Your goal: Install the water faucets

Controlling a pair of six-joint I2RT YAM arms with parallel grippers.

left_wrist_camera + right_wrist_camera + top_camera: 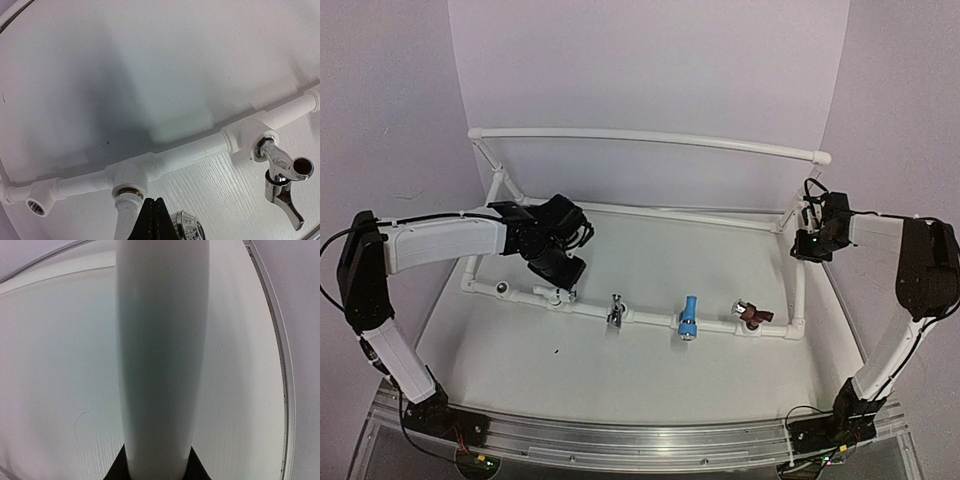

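White walls close in a white table (520,350) that carries a pipe frame (650,138) of white tubing. Hovering just over the frame's front bar, the left gripper (560,272) has its black fingers (147,222) pressed flat together with nothing between them. Just beside those fingers, on their left in the wrist view, the white faucet (560,295) sits with its end in a brass-ringed socket of the bar. Farther out to the gripper's right along the same bar stand the chrome faucet (617,312), then the blue faucet (688,318), then the brown faucet (752,316), each seated in its own fitting. To the gripper's left, at the bar's corner, one socket (34,206) is open and bare. Well apart from all four faucets, the right gripper (807,243) is closed around the frame's right-hand side tube, which fills the middle of its wrist view between the two finger bases.
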